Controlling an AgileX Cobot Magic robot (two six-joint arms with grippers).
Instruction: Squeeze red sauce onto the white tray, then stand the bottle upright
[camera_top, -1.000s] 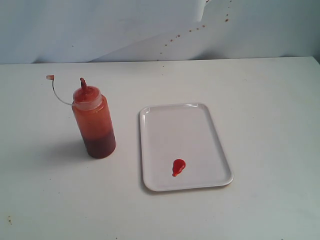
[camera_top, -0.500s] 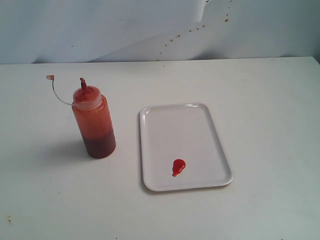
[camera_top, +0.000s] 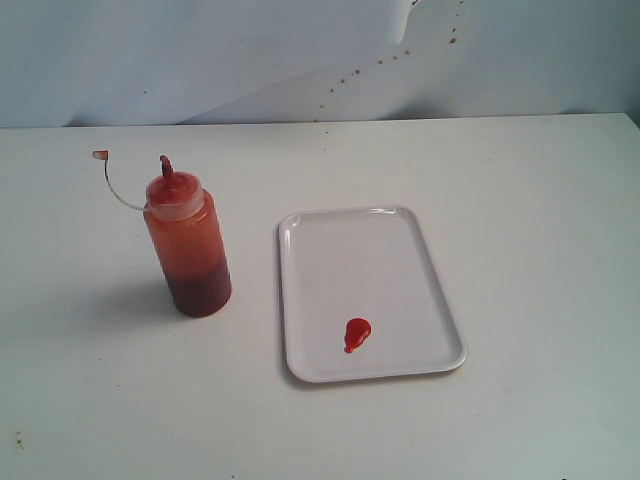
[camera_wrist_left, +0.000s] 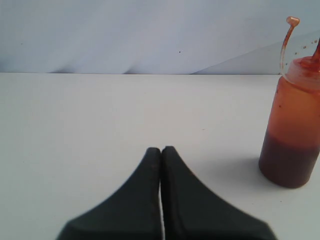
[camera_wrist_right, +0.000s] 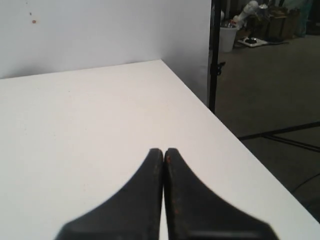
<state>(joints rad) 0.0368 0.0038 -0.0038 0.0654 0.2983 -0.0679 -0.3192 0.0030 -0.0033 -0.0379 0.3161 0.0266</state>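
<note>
1. The bottle (camera_top: 188, 245) stands upright on the table (camera_top: 540, 200) at about 9 o'clock from the white tray (camera_top: 400, 250), near but apart. Its cap (camera_top: 100, 155) dangles on its tether toward 10 o'clock, and the standing step looks done.
2. The red sauce (camera_top: 357, 333) sits as a teardrop blob near the tray's 6 o'clock end (squeezing looks finished too).
3. The left gripper (camera_wrist_left: 161, 150) and right gripper (camera_wrist_right: 164, 150) both have their jaws pressed together on nothing, apart from bottle and tray.
4. No brand, label or writing is readable anywhere.
</note>
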